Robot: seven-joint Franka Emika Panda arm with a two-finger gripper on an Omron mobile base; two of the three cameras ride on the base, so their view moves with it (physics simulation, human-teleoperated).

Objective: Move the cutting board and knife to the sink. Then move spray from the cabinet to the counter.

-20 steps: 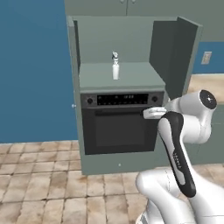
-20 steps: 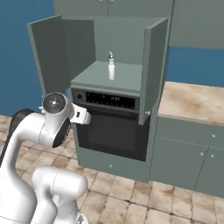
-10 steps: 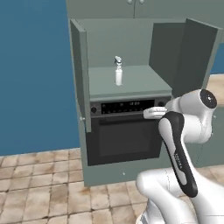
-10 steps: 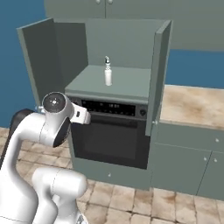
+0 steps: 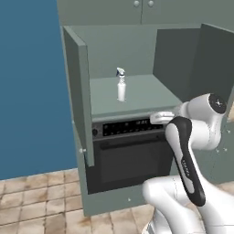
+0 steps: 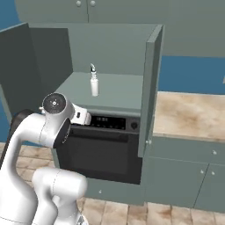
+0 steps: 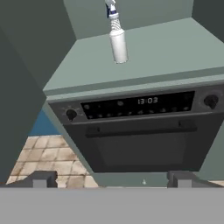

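Hand view looks along the gripper (image 7: 109,179) with its two fingers (image 7: 41,178) spread wide and nothing between them; one spray (image 7: 117,40) stands upright well beyond and above the tips, close to midway between them but a touch toward the right one; it rests on the shelf (image 7: 175,48) inside the cabinet (image 7: 26,57), well apart from both open doors; directly ahead of the fingers and nearer than the bottle is the one black oven (image 7: 144,131) with its lit clock.

From the left base view the bottle (image 5: 120,85) stands alone near the shelf's middle, with the arm's hand (image 5: 162,118) lower, down at the level of the oven panel; the right base view shows the same bottle (image 6: 94,81) and, past the right door (image 6: 149,88), one stretch of counter (image 6: 189,115) where it is meant to go.

The spray is probably light, stiff plastic and smooth, so likely a bit slippery and easy to tip with a nudge; its tall narrow shape argues for closing on the cylindrical body, below the trigger head, with a finger on either side; the head looks an awkward, uneven hold.

Count: one spray, one cabinet, two open doors, one oven, one counter, two fingers.
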